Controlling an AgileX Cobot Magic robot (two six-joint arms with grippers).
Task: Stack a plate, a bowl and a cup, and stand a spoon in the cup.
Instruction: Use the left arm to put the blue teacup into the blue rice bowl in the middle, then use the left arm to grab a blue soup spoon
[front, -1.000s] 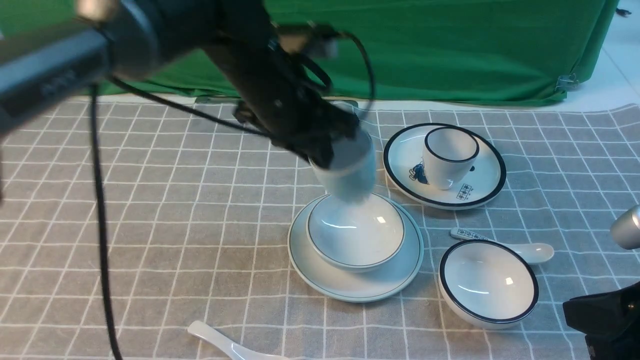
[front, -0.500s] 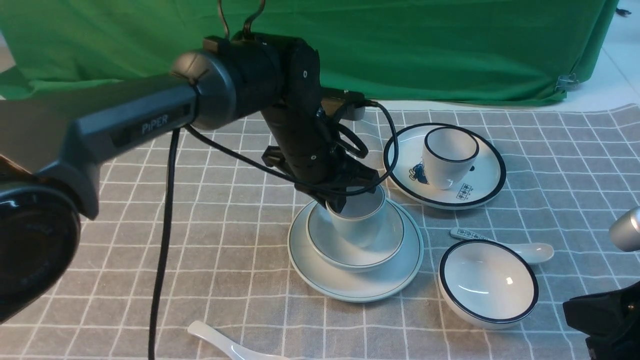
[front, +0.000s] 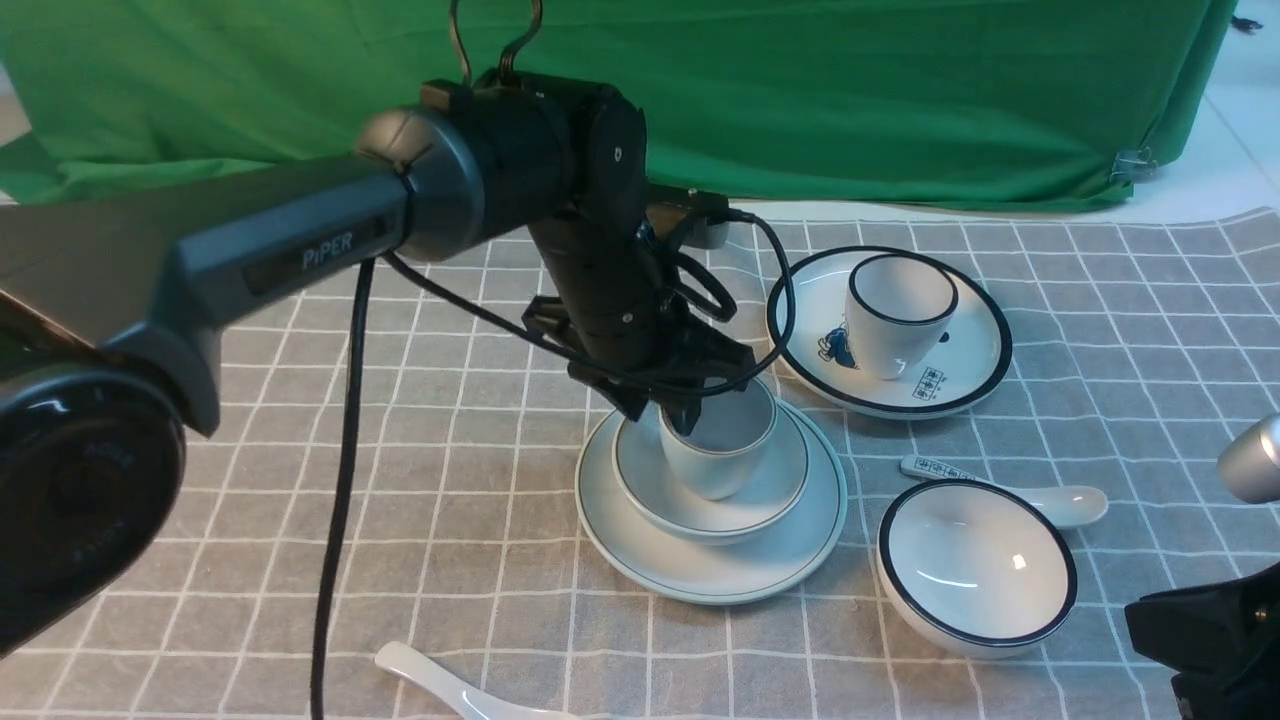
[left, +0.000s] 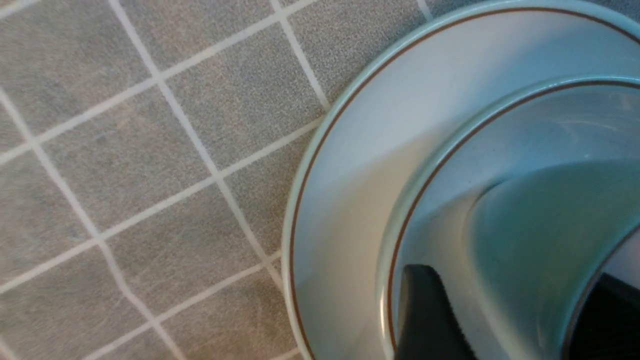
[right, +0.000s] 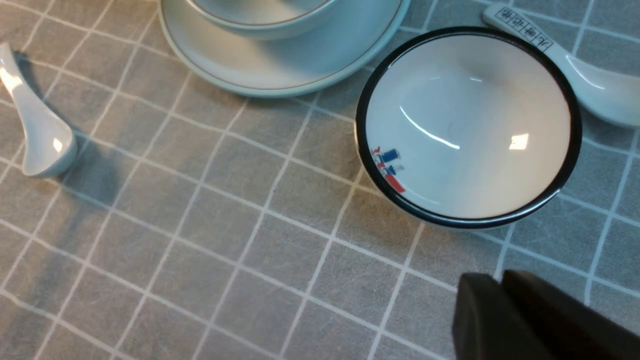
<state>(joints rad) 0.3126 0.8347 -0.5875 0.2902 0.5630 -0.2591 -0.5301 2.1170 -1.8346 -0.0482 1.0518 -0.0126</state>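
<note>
Atop the plate, in the bowl | we seat the cup, left gripper opening around its wall | next, we judge: fetch the spoon at 8 o'clock

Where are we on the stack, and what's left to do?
Done: the bowl sits on the plate, and the cup stands upright in the bowl. In hand: the left tool straddles the cup's wall; it is opening to let the cup go. Left: the spoon lies untouched on the cloth near the front edge and has to be stood in the cup.
</note>
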